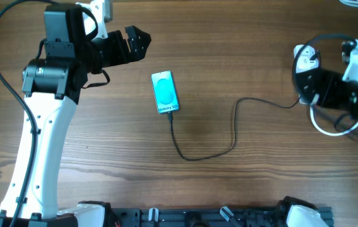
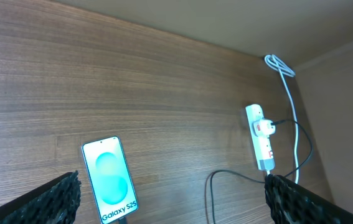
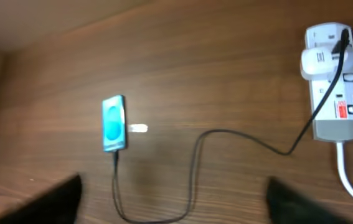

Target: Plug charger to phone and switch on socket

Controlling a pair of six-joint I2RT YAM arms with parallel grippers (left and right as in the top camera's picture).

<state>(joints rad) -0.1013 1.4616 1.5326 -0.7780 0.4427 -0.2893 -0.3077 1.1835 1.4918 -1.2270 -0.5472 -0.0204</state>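
Observation:
The phone [image 1: 165, 91] lies flat mid-table with its teal screen up, and it also shows in the left wrist view [image 2: 109, 179] and the right wrist view [image 3: 114, 123]. The thin black charger cable [image 1: 232, 142] runs from the phone's near end, where its plug sits at the port, and loops right to a white adapter [image 3: 318, 61] in the socket [image 3: 335, 81]. The socket has a red label [image 3: 341, 111]. My left gripper [image 1: 137, 41] is open and empty, up and left of the phone. My right gripper [image 3: 176, 199] is open and empty, with its arm over the socket [image 1: 305, 57].
The socket's thick white cord [image 3: 350, 180] curls off its grey end towards the right table edge and shows in the left wrist view [image 2: 288, 87]. The arm bases [image 1: 191, 217] line the near edge. Bare wood lies between the phone and the socket.

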